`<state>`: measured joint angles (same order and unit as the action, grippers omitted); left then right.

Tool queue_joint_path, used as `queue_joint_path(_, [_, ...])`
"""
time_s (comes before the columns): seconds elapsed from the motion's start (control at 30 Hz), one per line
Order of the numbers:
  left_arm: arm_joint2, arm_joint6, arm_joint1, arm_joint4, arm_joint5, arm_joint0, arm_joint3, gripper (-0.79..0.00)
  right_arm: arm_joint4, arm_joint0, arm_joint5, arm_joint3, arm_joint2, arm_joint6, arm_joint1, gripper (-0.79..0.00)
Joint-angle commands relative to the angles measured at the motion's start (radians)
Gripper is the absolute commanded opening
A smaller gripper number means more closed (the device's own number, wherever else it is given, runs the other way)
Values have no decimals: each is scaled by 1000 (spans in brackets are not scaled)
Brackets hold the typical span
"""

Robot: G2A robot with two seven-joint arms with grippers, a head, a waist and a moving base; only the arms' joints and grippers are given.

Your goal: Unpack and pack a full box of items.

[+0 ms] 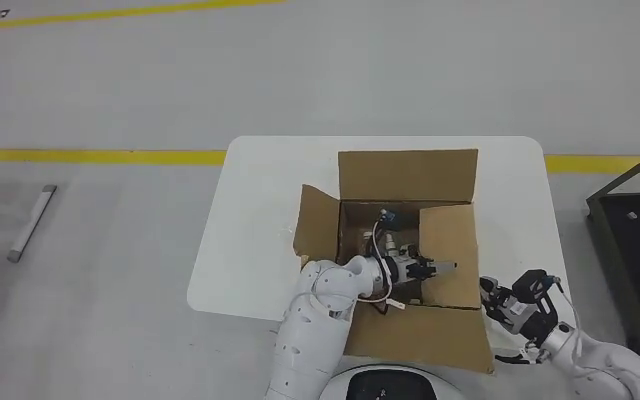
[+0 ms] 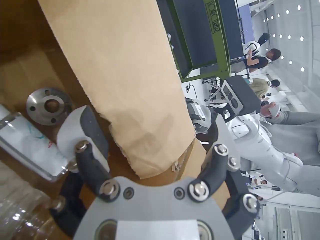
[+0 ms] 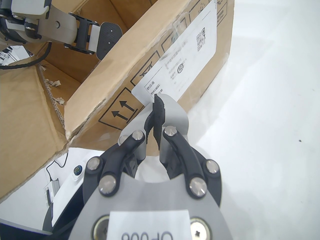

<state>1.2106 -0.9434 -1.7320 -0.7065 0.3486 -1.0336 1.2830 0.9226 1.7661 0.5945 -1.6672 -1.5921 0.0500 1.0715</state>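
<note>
An open cardboard box [image 1: 408,175] stands on the white table [image 1: 260,220]. My left gripper [image 1: 435,267] is open inside it and straddles the right-hand flap [image 2: 112,51]: one finger [image 2: 82,126] is inside the box, the other [image 2: 220,131] outside. On the box floor lie a metal flange [image 2: 48,106], a white packet [image 2: 27,143] and a clear plastic bottle [image 2: 20,213]. My right gripper [image 3: 156,111] is shut and empty, just off the box's outer wall [image 3: 150,58] near its white label [image 3: 185,58]. The left gripper [image 3: 105,38] is also in the right wrist view.
The right-hand box flap leans in over the opening; the others stand open, the near one [image 1: 420,335] folded toward me. A small blue part of my left arm shows near the back of the box. A dark cart [image 1: 615,235] stands past the table's right edge. Bare table lies right of the box [image 3: 262,76].
</note>
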Motion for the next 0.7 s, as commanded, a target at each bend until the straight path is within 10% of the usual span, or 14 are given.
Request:
queue_joint_path(0.0, [-2, -4, 5, -4, -2, 1, 4, 0, -1, 1, 0, -1, 0, 2, 0, -785])
queue_joint_path(0.67, [-86, 7, 27, 134, 28, 23, -32, 0, 6, -9, 12, -12, 11, 5, 0, -785])
